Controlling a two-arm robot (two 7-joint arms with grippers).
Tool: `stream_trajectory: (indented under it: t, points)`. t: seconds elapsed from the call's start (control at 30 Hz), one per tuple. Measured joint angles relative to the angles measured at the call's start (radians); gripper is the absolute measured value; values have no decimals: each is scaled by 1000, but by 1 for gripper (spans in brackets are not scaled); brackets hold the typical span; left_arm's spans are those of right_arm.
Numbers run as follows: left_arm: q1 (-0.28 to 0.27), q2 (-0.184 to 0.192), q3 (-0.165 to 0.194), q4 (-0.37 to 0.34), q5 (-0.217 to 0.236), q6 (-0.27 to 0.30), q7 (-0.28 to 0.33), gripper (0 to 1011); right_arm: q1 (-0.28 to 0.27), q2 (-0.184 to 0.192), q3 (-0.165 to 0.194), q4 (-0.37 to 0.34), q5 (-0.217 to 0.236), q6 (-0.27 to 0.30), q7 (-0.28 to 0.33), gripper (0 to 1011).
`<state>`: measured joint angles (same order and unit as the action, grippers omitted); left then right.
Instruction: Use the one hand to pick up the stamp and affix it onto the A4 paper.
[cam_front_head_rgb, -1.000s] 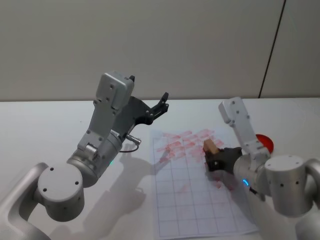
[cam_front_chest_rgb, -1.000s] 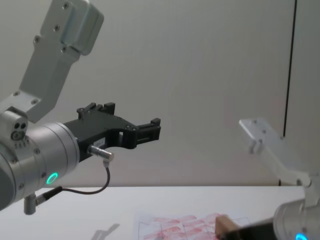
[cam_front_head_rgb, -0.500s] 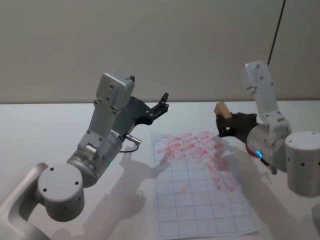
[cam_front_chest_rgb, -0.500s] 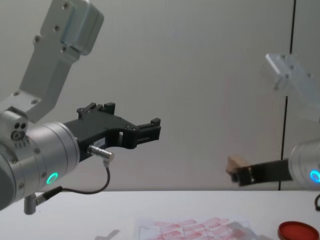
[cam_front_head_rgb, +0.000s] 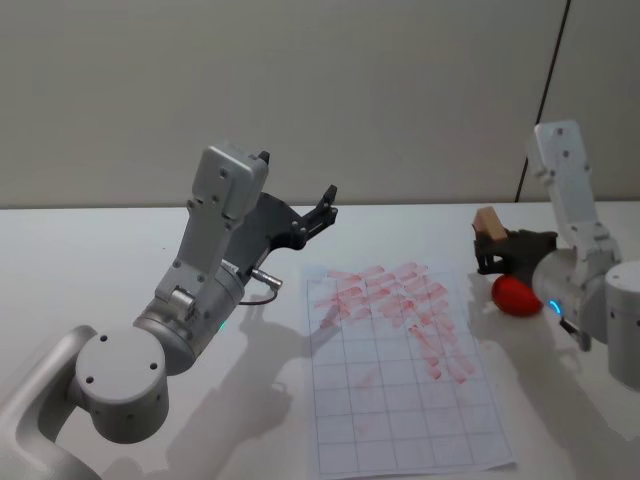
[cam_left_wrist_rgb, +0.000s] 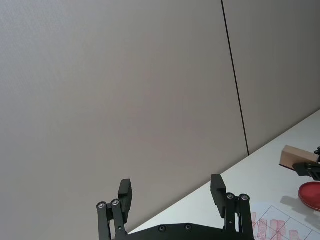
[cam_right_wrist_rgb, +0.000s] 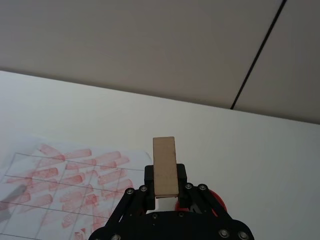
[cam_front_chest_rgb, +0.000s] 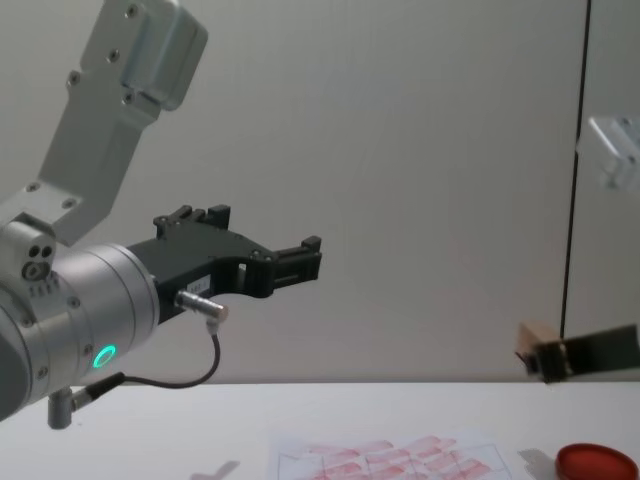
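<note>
The stamp (cam_front_head_rgb: 487, 220), a small light-brown wooden block, is held clear of the table with my right gripper (cam_front_head_rgb: 488, 250) shut on its lower end. It hangs just above and beside the red round pad (cam_front_head_rgb: 513, 295), to the right of the A4 paper (cam_front_head_rgb: 400, 390). The right wrist view shows the stamp (cam_right_wrist_rgb: 165, 166) upright between the black fingers, with the paper (cam_right_wrist_rgb: 65, 175) and its rows of pink-red prints to one side. From the chest view the stamp (cam_front_chest_rgb: 532, 340) hovers above the pad (cam_front_chest_rgb: 595, 462). My left gripper (cam_front_head_rgb: 325, 207) stays raised over the table's left half, open and holding nothing.
The red pad (cam_right_wrist_rgb: 220, 202) sits partly hidden behind my right gripper's body. The left arm's black looped cable (cam_front_chest_rgb: 190, 378) hangs under its wrist. White table surface (cam_front_head_rgb: 90, 260) lies to the left, and a plain wall stands behind.
My right gripper has lifted the stamp off the paper and carried it rightward, to above the red pad. The left arm has not moved.
</note>
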<state>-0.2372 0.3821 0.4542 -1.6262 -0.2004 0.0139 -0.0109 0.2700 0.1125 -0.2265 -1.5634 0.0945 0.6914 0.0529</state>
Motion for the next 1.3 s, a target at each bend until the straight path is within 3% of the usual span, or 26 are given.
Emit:
stream_trajectory:
  t: [0.37, 1.0, 1.27, 1.3]
  points:
    - [0, 0, 0, 0, 0, 0, 0, 1001, -13, 18, 24, 49, 3, 10, -9, 219]
    - [0, 0, 0, 0, 0, 0, 0, 1001, 3, 21, 36, 136, -26, 8, 1, 236]
    - [0, 0, 0, 0, 0, 0, 0, 1001, 1, 23, 41, 141, -33, 4, 5, 464]
    - [0, 0, 0, 0, 0, 0, 0, 1001, 0, 23, 41, 141, -36, 0, 5, 545]
